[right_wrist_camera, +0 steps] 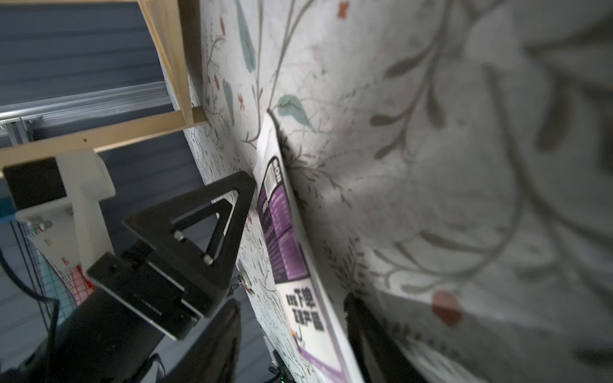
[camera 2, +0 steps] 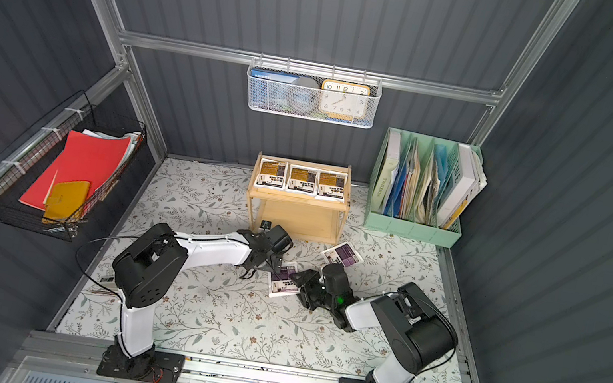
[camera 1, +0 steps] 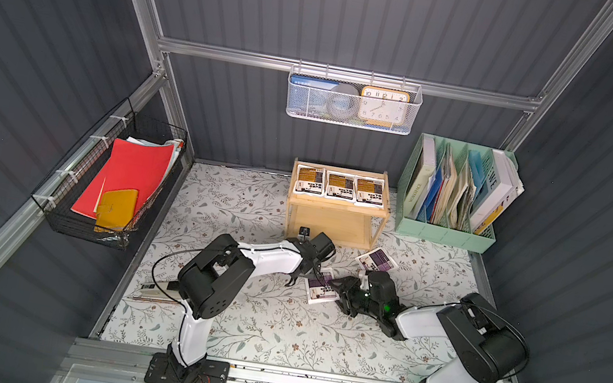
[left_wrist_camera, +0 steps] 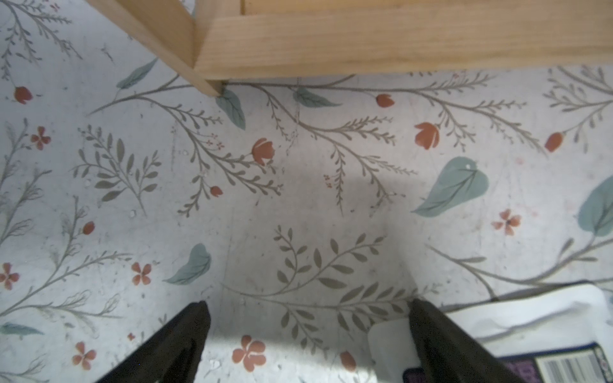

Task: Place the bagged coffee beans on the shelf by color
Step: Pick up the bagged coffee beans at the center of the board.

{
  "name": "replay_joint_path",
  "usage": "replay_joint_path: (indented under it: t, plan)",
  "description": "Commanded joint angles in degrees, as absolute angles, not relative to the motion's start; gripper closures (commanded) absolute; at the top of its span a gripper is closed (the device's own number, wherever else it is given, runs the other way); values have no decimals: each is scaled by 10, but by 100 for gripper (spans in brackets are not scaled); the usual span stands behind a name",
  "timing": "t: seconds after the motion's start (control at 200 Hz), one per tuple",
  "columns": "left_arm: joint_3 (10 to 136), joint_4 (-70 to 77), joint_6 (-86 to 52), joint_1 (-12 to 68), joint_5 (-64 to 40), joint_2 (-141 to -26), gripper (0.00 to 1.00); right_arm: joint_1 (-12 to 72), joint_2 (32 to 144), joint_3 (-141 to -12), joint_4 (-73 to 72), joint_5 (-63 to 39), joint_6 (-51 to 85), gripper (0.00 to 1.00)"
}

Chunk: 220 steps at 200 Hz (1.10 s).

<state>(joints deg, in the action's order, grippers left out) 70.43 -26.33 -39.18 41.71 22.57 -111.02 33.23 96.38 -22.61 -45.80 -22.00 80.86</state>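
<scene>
Both arms low before shelf (camera 1: 338,206). Left gripper (left_wrist_camera: 308,305) points down, wide open, empty. Right gripper (camera 1: 340,291) lies level, jaws straddling purple pouch (camera 1: 319,286); whether clamped, cannot tell.

The space is enclosed by dark grey ribbed walls (camera 1: 368,13) framed with aluminium rails (camera 1: 235,55). The counter (camera 1: 274,322) is covered in a pale floral print. A white mesh basket (camera 1: 350,123) is hung at the back; a mint-green file organizer (camera 1: 441,234) is set in a far corner.
</scene>
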Motion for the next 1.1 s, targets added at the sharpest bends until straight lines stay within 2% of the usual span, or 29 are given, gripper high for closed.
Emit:
replay_joint_path:
  t: [0.0,0.095,0.365,0.79,1.096]
  plan:
    - [704,-300,-390,420,228,-1130,0,337,1014,-207,-432,-213,832,58]
    - [703,-300,-392,421,228,-1128,0,339,1032,-206,-462,-219,842,71]
    - [700,-297,-420,421,226,-1093,0,344,1026,-189,-486,-216,853,94]
    - [726,-329,-447,415,221,-995,0,354,928,-173,-428,-205,836,100]
    - [677,-311,-471,360,200,-879,0,363,826,-180,-359,-181,812,100]
